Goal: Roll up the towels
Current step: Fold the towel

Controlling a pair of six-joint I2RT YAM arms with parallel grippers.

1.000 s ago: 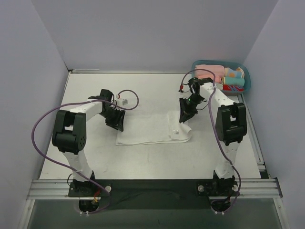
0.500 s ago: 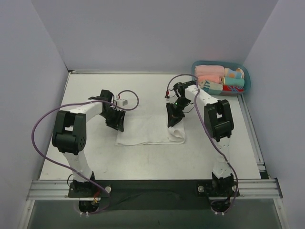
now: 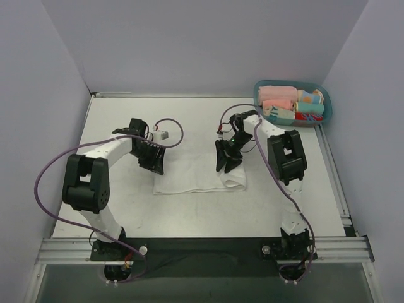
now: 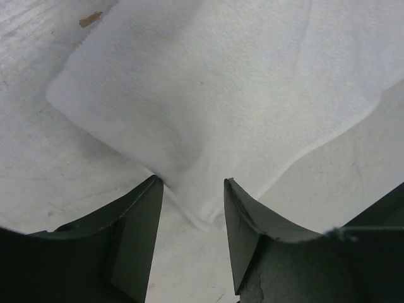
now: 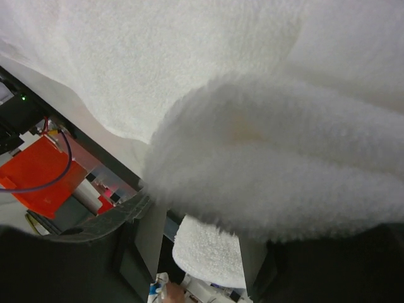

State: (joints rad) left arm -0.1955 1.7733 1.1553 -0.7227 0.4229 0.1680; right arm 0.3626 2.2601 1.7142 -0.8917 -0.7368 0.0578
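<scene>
A white towel [image 3: 189,175] lies flat mid-table, its right end folded over into a thick roll [image 3: 235,180]. My right gripper [image 3: 226,162] stands on that right end. In the right wrist view the gripper [image 5: 203,249] is part open and opening at the towel, and a thick fluffy fold [image 5: 271,170] fills the space between and above its fingers. My left gripper [image 3: 154,160] sits at the towel's left edge. In the left wrist view it [image 4: 192,183] is open, low over the table, and a corner of the towel [image 4: 208,88] reaches in between its fingertips.
A teal basket [image 3: 322,88] of rolled coloured towels stands at the back right, close behind the right arm. A small white connector [image 3: 165,134] on a purple cable lies behind the left gripper. Walls close in the table on the left, back and right.
My right gripper has moved left and slightly nearer, carrying the towel's right end over itself; the towel now looks shorter with a thicker right end. The left gripper has stayed in place.
</scene>
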